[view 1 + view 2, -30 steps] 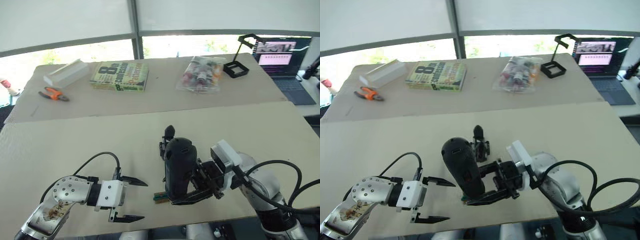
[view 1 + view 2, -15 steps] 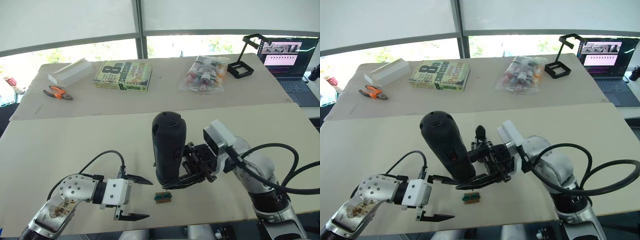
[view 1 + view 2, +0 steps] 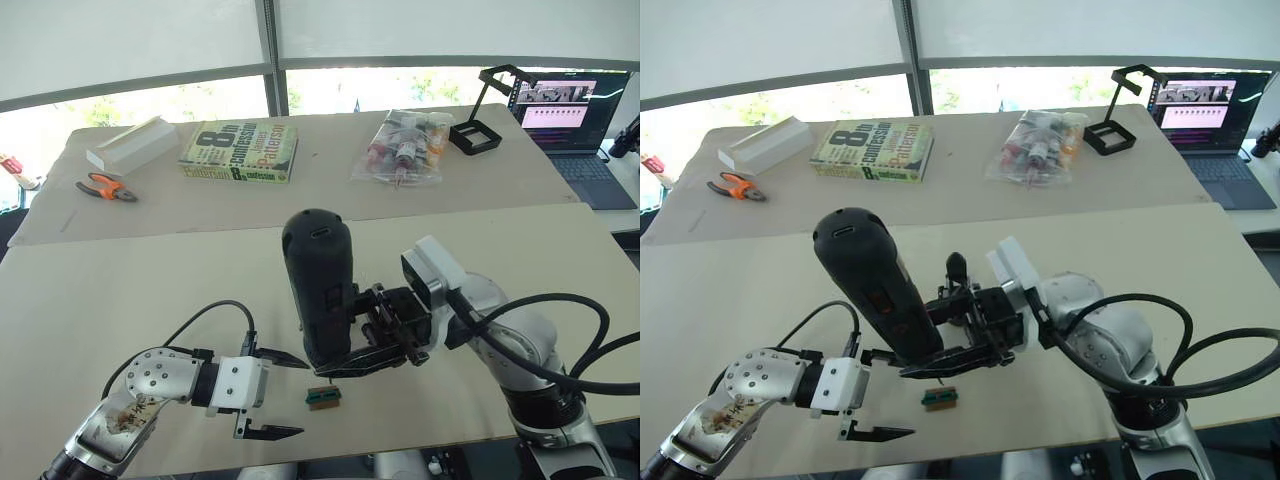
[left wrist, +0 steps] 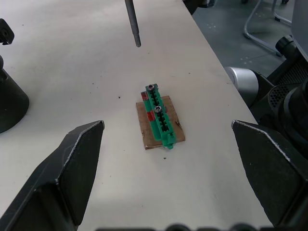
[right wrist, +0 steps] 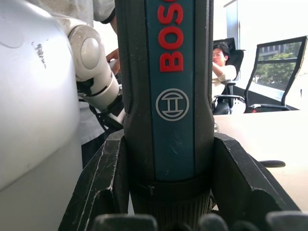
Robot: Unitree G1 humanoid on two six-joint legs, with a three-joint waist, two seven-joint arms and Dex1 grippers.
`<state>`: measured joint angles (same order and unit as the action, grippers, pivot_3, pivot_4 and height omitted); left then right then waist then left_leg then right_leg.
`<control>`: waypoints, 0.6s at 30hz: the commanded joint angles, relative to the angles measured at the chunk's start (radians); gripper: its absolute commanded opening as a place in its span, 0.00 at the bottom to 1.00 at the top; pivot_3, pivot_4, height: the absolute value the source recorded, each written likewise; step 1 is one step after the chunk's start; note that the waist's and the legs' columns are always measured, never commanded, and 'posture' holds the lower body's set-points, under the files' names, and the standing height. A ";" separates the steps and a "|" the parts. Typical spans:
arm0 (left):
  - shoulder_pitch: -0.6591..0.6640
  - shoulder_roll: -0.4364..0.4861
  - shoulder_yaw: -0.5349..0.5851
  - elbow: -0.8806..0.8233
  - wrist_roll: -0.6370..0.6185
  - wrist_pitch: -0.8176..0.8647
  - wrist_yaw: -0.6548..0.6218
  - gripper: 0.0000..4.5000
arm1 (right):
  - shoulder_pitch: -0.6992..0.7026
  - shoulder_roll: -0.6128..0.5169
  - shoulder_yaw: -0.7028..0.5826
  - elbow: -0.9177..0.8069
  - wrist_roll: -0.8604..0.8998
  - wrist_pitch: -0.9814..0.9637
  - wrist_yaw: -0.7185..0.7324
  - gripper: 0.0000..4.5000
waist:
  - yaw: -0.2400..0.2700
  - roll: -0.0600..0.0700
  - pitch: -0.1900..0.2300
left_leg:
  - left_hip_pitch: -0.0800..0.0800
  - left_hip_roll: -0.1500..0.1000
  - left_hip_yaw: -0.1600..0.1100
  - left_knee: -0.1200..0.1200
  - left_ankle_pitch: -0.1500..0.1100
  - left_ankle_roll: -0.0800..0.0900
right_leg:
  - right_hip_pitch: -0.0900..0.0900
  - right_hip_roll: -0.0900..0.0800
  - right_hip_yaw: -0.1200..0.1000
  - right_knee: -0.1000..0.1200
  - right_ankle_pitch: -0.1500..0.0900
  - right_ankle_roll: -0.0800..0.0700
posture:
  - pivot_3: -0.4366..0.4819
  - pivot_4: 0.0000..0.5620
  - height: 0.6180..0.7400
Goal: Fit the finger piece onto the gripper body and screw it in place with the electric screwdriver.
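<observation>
Right gripper (image 3: 385, 345) clamps electric screwdriver (image 3: 322, 290) | upright, bit down | left gripper (image 3: 280, 396) wide

Near table (image 3: 120, 290): black cylindrical electric screwdriver (image 3: 320, 290) upright at centre, clamped in right gripper (image 3: 372, 340). Black gripper body with upright pointed finger (image 3: 956, 278) just behind it. Small green terminal block on brown card (image 3: 323, 396) on the table below the screwdriver, its metal bit (image 4: 133, 21) above and beside the block. Left gripper (image 3: 270, 395), fingers spread, left of the block, apart from it.

Far table: orange-handled pliers (image 3: 106, 187) and white box (image 3: 128, 146) at left, paperback book (image 3: 239, 151) right of them, clear bag of bottles (image 3: 405, 145) further right, black wire stand (image 3: 480, 118) and laptop (image 3: 572, 120) at far right.
</observation>
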<state>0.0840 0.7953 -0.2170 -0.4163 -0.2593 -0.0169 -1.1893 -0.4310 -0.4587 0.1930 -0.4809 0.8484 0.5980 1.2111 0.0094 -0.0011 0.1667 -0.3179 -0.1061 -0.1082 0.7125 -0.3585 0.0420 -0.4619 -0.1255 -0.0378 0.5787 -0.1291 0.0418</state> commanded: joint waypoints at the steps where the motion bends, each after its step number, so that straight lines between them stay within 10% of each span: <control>1: -0.007 0.000 -0.003 -0.004 0.000 -0.005 0.001 1.00 | -0.037 0.018 -0.002 -0.031 0.035 0.001 -0.011 0.43 | 0.000 0.000 0.000 | 0.000 0.000 0.000 0.000 0.000 0.000 | 0.000 0.000 0.000 0.000 0.000 0.000 | 0.48 0.27 0.98; 18: -0.023 -0.009 -0.008 0.002 0.008 -0.002 0.006 1.00 | -0.048 0.009 0.027 0.000 -0.011 -0.013 0.003 0.43 | 0.000 0.000 0.000 | 0.000 0.000 0.001 0.000 0.000 0.000 | 0.000 0.001 0.000 0.000 0.000 0.000 | 0.48 0.27 0.98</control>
<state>0.0674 0.7896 -0.2183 -0.4142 -0.2540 -0.0169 -1.1882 -0.4608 -0.4576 0.2257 -0.4612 0.8256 0.6017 1.2109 0.0089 -0.0011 0.1667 -0.3179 -0.1056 -0.1072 0.7124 -0.3587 0.0421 -0.4624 -0.1250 -0.0374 0.5786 -0.1289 0.0415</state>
